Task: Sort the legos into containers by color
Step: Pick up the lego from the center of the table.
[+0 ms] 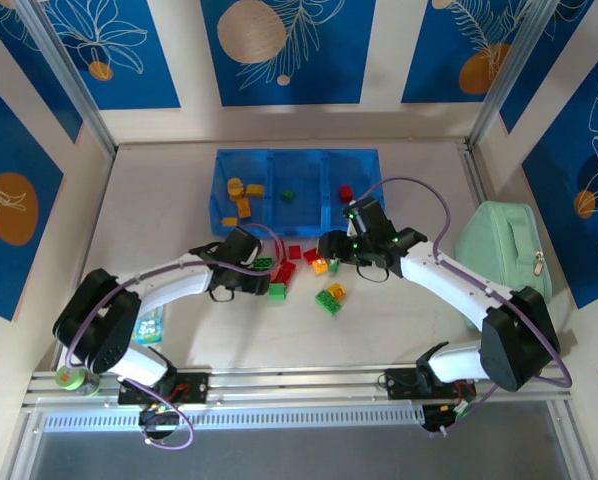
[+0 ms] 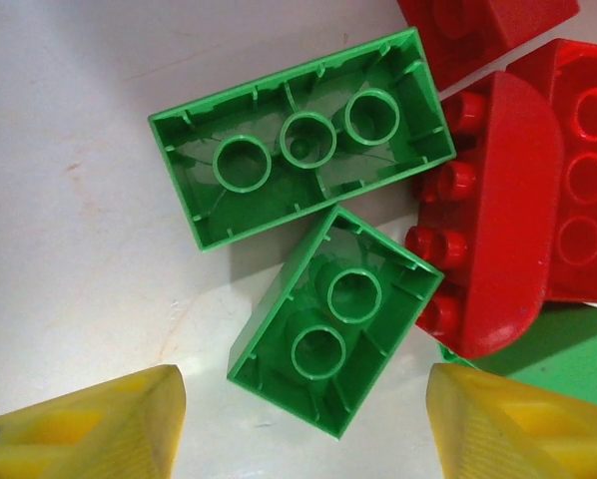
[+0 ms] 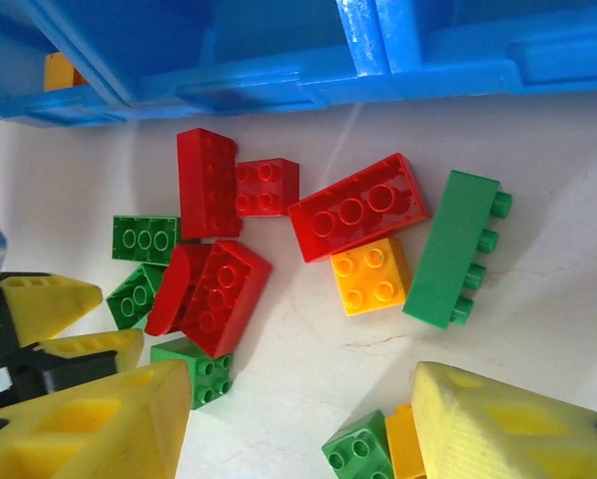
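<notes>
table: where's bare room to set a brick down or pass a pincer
Bare table left of the containers, out to the side wall, and the near strip between the arm bases, below the legos. Tighter between containers and green pouch, where the right arm crosses. Crowded: the pile right before the containers.
</notes>
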